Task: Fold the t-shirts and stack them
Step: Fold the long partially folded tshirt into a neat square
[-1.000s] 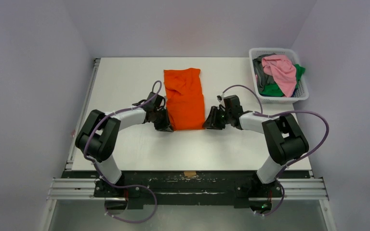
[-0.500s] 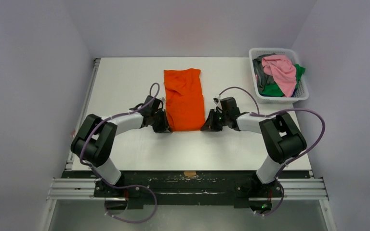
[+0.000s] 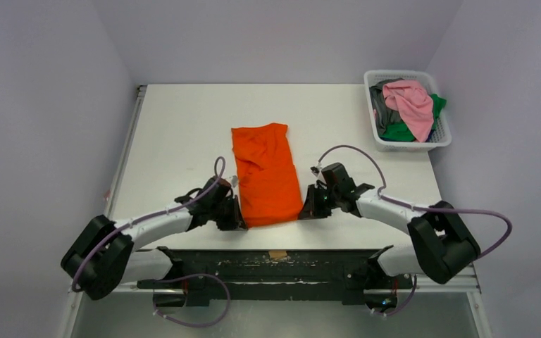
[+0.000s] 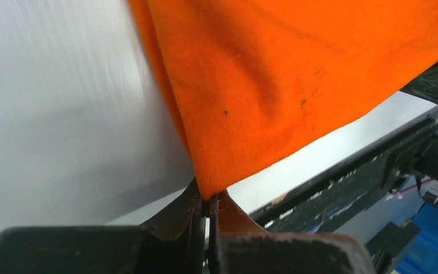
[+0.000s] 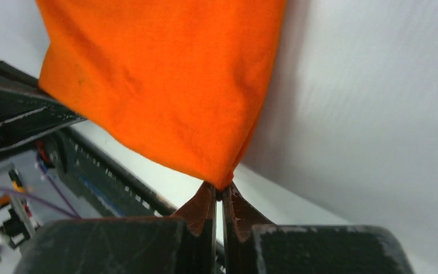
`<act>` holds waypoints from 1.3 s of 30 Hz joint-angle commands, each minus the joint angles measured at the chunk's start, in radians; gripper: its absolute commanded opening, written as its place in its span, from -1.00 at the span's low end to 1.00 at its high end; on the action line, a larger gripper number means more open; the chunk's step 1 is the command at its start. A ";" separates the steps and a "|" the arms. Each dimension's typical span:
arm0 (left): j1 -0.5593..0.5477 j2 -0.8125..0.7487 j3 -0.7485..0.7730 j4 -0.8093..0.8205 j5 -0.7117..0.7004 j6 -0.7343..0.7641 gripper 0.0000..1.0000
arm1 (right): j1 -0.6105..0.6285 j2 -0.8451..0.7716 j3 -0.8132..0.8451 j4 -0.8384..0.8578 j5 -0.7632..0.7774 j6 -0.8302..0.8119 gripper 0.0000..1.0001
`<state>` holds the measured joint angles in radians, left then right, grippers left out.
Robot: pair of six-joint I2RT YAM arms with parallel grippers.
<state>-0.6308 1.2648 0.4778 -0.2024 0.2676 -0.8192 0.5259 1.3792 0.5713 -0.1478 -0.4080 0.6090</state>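
Orange t-shirt (image 3: 264, 176) now nearer, askew: a soft, creased knit oblong.

Soft, even light; in wrist views the table (image 4: 51, 114) is streak-blurred, the orange t-shirt (image 4: 285, 74) sharp.

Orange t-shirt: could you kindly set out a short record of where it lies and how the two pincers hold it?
orange t-shirt: folded into a long strip, mid table, near end by the front edge
left pincer: shut on its near left corner
right pincer: shut on its near right corner
basket: far right corner, holds pink shirt, green shirt, grey shirt
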 commanded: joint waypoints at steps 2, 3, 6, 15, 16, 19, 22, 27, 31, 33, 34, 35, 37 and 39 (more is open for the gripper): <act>-0.151 -0.311 -0.076 -0.218 -0.041 -0.115 -1.00 | 0.110 -0.231 -0.051 -0.158 0.023 0.062 -1.00; -0.174 -0.369 -0.089 -0.233 -0.031 -0.130 -1.00 | 0.123 -0.278 -0.058 -0.183 0.016 0.070 -1.00; -0.194 -0.503 -0.115 -0.239 0.031 -0.172 -1.00 | 0.158 -0.416 -0.064 -0.265 0.004 0.088 -1.00; -0.192 -0.583 0.045 -0.373 -0.103 -0.162 -1.00 | 0.158 -0.440 0.114 -0.260 0.098 0.098 -1.00; -0.180 -0.559 0.072 -0.373 -0.123 -0.153 -1.00 | 0.157 -0.407 0.141 -0.250 0.118 0.094 -1.00; -0.094 -0.439 0.136 -0.352 -0.108 -0.118 -1.00 | 0.143 -0.303 0.230 -0.215 0.177 0.089 -1.00; 0.012 -0.336 0.206 -0.361 -0.089 -0.071 -1.00 | 0.105 -0.214 0.318 -0.185 0.178 0.074 -1.00; 0.102 -0.221 0.350 -0.393 -0.134 -0.007 -1.00 | 0.033 -0.070 0.456 -0.167 0.156 0.033 -1.00; 0.177 -0.114 0.437 -0.398 -0.126 0.043 -1.00 | -0.021 0.038 0.535 -0.144 0.100 0.015 -1.00; 0.207 -0.049 0.484 -0.417 -0.134 0.060 -1.00 | -0.042 0.094 0.575 -0.134 0.077 0.005 -1.00; 0.220 -0.017 0.505 -0.430 -0.150 0.066 -1.00 | -0.048 0.122 0.596 -0.130 0.067 -0.003 -1.00; 0.233 0.012 0.527 -0.437 -0.158 0.073 -1.00 | -0.053 0.151 0.623 -0.129 0.060 -0.009 -1.00; 0.258 0.063 0.557 -0.432 -0.157 0.083 -1.00 | -0.058 0.214 0.682 -0.140 0.058 -0.030 -1.00; 0.278 0.126 0.591 -0.424 -0.153 0.097 -1.00 | -0.060 0.277 0.755 -0.158 0.079 -0.043 -1.00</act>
<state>-0.3923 1.3121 0.9939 -0.6132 0.1383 -0.7807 0.4747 1.5848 1.1908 -0.3225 -0.3244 0.6216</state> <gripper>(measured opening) 0.017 0.009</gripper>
